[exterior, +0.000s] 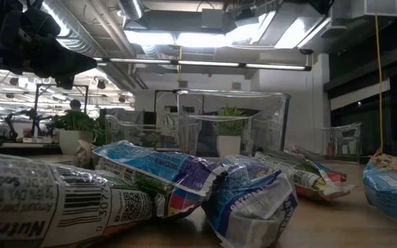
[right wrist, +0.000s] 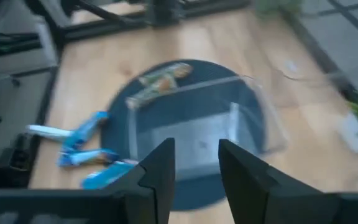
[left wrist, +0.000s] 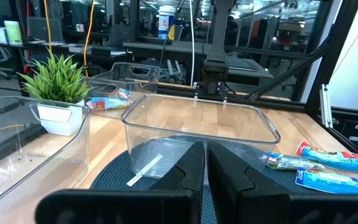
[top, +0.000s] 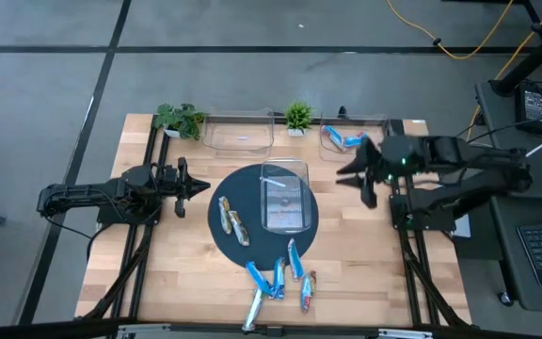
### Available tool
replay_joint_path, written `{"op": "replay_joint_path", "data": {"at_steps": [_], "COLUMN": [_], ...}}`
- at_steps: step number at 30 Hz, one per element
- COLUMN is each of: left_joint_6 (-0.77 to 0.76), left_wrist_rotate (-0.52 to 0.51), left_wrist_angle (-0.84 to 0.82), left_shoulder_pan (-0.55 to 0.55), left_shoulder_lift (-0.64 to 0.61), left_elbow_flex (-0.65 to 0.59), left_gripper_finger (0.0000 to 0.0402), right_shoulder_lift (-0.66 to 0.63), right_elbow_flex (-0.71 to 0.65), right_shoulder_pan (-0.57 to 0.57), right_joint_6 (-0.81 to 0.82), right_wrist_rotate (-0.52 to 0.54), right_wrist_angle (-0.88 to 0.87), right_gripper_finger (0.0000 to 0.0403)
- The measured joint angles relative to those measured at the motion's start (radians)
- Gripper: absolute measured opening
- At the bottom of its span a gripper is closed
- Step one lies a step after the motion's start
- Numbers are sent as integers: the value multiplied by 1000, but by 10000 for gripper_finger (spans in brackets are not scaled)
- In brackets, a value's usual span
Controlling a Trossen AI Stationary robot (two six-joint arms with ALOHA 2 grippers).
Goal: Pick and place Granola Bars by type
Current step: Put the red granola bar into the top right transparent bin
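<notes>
the right pincer (top: 366,175) hangs over the bench (top: 365,273) between the far right clear bin (top: 354,138) and the round dark mat (top: 224,240). its fingers stand apart with nothing between them, as the right wrist view shows, and that view looks down on the mat and the clear bin on the mat (top: 284,196). the far right bin already holds blue granola bars (top: 343,138), so this reads as the turn between one drop and the next pick.

the left pincer (top: 199,187) waits at the mat's left edge, its fingers pressed together and empty, facing the bin on the mat.

what is left to sort: two brown bars (top: 233,226) lie on the mat beside its bin, and a cluster of blue bars (top: 278,276) lies on the bench near its front edge, one of them with red (top: 308,291). a pale bar (top: 253,310) lies at the very edge.

the next move, i judge, calls for the right arm to travel toward the front cluster, choose one bar clear of its neighbours, line the fingers across its narrow side and come down on it. the bars overlap, so a careless close may catch two.
</notes>
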Motion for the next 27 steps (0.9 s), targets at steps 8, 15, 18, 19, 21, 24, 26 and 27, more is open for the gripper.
{"op": "replay_joint_path", "data": {"at_steps": [8,15,18,19,21,24,26,27], "left_joint_6": [0,0,0,0,0,0,0,0], "left_wrist_rotate": [0,0,0,0,0,0,0,0], "left_wrist_angle": [0,0,0,0,0,0,0,0], "left_shoulder_pan": [0,0,0,0,0,0,0,0], "left_shoulder_lift": [0,0,0,0,0,0,0,0], "left_elbow_flex": [0,0,0,0,0,0,0,0], "left_gripper_finger": [12,10,12,13,12,10,11,12], "right_shoulder_lift": [59,76,86,92,106,141,171,191], "right_elbow_flex": [0,0,11,20,41,90,136,165], "right_shoulder_pan": [218,370,432,448,475,499,513,519], "right_joint_6": [19,-34,-87,-111,-162,-247,-300,-328], "right_wrist_rotate": [57,47,30,28,17,-6,-11,-11], "right_wrist_angle": [20,23,22,22,20,14,-4,-22], "right_gripper_finger": [125,126,126,126,126,126,126,126]}}
